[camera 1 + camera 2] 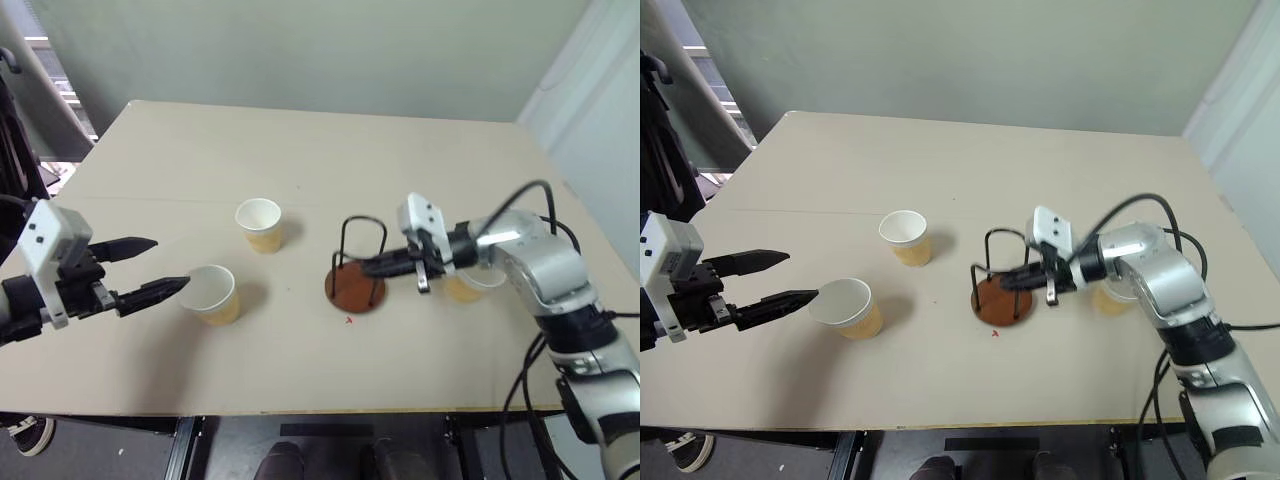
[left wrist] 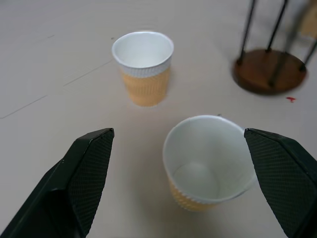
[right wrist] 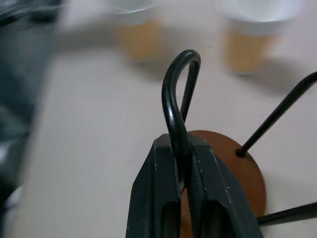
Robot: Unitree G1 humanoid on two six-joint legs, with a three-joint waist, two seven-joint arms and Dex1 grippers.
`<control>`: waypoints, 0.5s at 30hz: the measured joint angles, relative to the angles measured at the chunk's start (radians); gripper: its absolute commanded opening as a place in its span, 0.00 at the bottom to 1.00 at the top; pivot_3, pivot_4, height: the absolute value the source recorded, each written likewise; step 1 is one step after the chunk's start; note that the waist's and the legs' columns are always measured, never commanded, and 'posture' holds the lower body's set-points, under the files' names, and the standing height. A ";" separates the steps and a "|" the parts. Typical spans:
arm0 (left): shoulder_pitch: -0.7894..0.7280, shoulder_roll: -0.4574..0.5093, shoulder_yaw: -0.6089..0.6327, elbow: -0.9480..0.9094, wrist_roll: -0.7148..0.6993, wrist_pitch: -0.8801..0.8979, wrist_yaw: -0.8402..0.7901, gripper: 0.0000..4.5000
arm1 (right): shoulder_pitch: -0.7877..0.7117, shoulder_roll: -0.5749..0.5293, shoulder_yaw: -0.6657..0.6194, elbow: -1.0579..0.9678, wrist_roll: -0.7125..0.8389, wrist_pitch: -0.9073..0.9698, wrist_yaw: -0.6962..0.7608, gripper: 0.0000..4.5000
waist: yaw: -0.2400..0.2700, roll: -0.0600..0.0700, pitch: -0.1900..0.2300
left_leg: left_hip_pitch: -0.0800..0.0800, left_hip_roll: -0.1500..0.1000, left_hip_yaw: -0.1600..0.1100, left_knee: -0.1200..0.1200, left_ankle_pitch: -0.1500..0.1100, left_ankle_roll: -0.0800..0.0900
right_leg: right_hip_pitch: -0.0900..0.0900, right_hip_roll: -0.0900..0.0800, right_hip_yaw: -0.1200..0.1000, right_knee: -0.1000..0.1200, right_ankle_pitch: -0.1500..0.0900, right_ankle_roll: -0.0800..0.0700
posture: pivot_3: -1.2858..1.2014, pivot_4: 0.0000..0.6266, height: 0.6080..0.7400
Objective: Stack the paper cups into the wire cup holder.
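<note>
The wire cup holder (image 1: 355, 290) stands mid-table, a reddish-brown disc with black wire arches. My right gripper (image 3: 183, 148) is shut on one wire arch (image 3: 173, 99), reaching in from the right. One paper cup (image 1: 260, 225) stands left of the holder, further back. A second cup (image 1: 213, 293) sits nearer, just beyond the fingertips of my open left gripper (image 1: 170, 264), which holds nothing. In the left wrist view this cup (image 2: 208, 168) lies between the spread fingers and slightly ahead. A third cup (image 1: 470, 287) sits right of the holder, partly hidden behind my right arm.
The pale table (image 1: 300, 150) has open room at the back. Its front edge (image 1: 300, 410) runs well below the cups. A small red mark (image 1: 349, 320) lies in front of the holder's base. A black cable (image 1: 530, 190) loops over my right arm.
</note>
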 measured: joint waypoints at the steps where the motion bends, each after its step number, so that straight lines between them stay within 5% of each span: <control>1: -0.001 0.002 -0.001 0.000 -0.002 0.000 -0.003 1.00 | 0.018 -0.009 0.007 -0.026 0.003 -0.007 0.015 0.01 | 0.000 0.000 0.000 | 0.000 0.000 0.000 0.000 0.000 0.000 | 0.000 0.000 0.000 0.000 0.000 0.000 | 0.52 0.24 1.00; 15: -0.094 0.145 -0.162 -0.210 -0.212 0.085 -0.183 1.00 | 0.071 -0.032 0.059 -0.065 -0.003 -0.241 0.150 0.01 | -0.007 -0.001 0.000 | 0.000 0.001 0.000 0.000 0.006 0.001 | 0.000 0.002 0.001 0.000 0.007 0.000 | 0.52 0.24 1.00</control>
